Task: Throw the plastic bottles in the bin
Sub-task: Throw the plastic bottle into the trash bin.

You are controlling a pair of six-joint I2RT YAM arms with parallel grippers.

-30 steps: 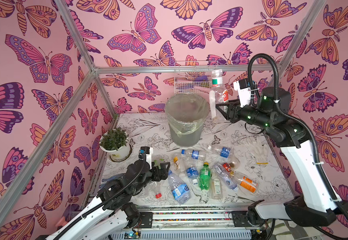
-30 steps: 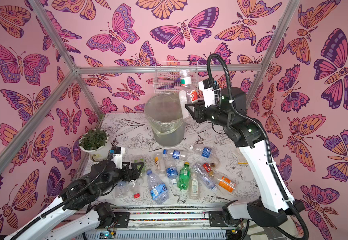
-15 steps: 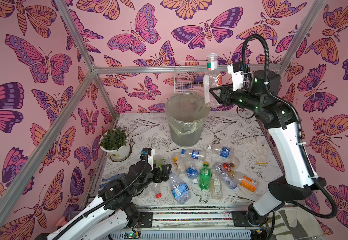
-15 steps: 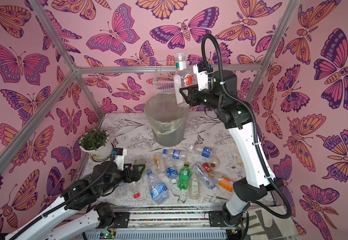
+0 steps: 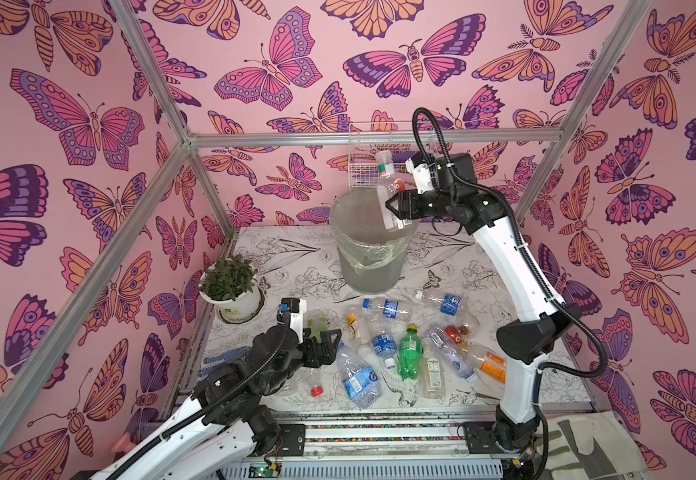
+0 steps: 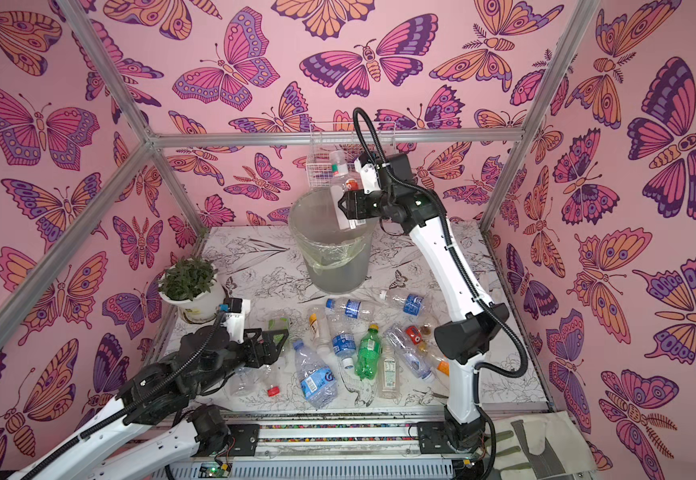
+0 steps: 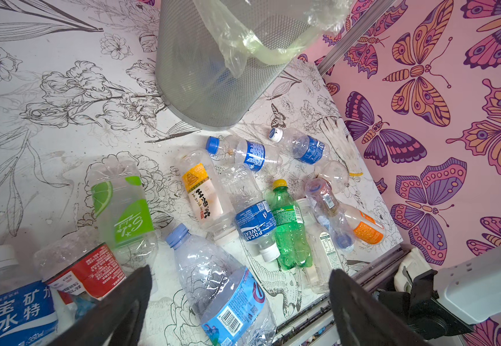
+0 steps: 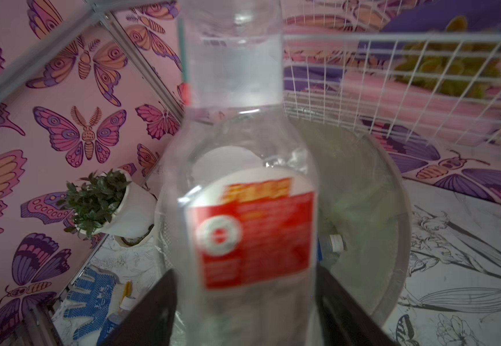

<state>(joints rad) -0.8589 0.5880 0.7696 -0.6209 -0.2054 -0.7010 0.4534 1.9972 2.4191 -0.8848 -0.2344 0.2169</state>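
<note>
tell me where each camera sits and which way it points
both top views: high behind the arms, looking down on table, bin, bottles; left arm and right arm show
left wrist: low over table, facing bottles and bin; open left jaws show
right wrist: above the bin, facing a red-label bottle between the right jaws
shared: the bin

Site: robotics lab test cell, staged set.
Evid.: silver aluminium-profile frame (image 5: 275,140) round the cell; pink butterfly-print wall panels (image 5: 88,124) as backdrop; tabletop cover w/ black-and-white flower line drawings (image 5: 288,249); white-and-black left robot arm (image 5: 196,419) + matching right robot arm (image 5: 516,374), both mounted on silver metal rail base (image 5: 379,434) at front edge; small bare circuit board w/ green light (image 5: 269,469), exposed wires beside it.
Props: white wire basket (image 5: 360,166) on back wall; green plant in white round pot (image 5: 234,299); mostly clear plastic bottles (image 5: 358,378) strewn nr round grey translucent bin w/ thin greenish liner (image 5: 373,270).
</note>
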